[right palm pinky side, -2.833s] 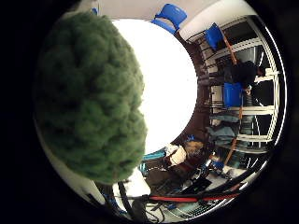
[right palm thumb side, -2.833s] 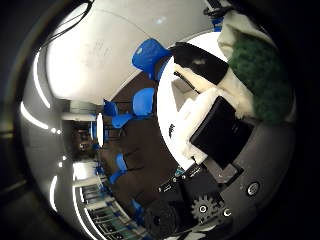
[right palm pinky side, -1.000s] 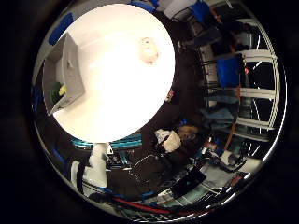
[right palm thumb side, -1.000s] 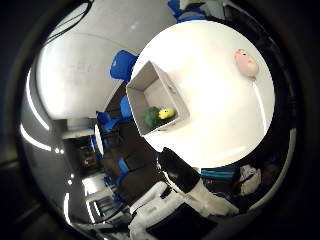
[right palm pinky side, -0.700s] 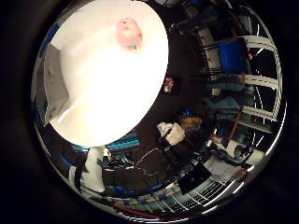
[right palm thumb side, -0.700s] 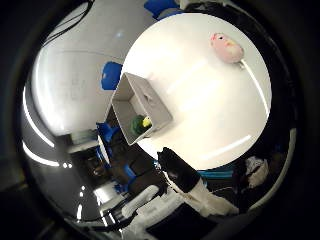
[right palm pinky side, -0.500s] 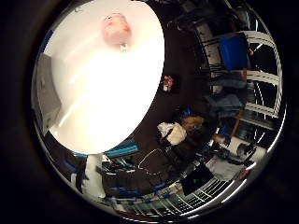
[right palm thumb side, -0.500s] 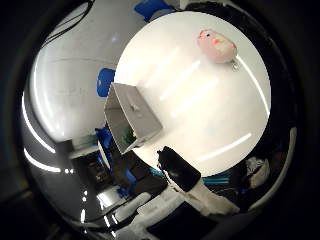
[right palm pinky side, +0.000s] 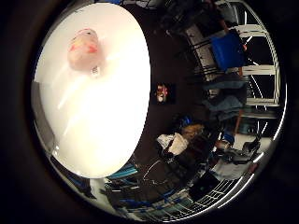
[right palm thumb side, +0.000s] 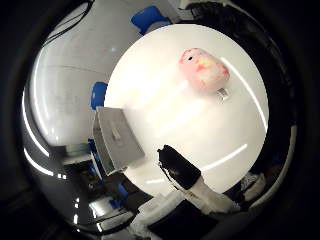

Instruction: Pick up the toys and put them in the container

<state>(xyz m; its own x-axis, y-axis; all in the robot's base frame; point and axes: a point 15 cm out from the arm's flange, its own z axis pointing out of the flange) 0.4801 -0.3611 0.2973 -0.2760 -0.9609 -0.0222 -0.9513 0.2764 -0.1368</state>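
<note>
Over the round white table (right palm thumb side: pixel 220 145), the hand (right palm thumb side: pixel 187 177) hangs with 1 black-tipped finger reaching out straight above the tabletop, touching nothing; whether the other fingers are open or curled cannot be told, and no toy is held. On the table beyond that fingertip lies a pink plush toy (right palm thumb side: pixel 204 69) with red and yellow patches, on its side, a small white tag beside it. It lies well apart from the grey container (right palm thumb side: pixel 116 140), which stands near the table's edge; only its outer wall shows, so what it holds cannot be seen. Past the table, blue chairs (right palm thumb side: pixel 149 18) stand on the dark floor (right palm pinky side: pixel 163 60).
</note>
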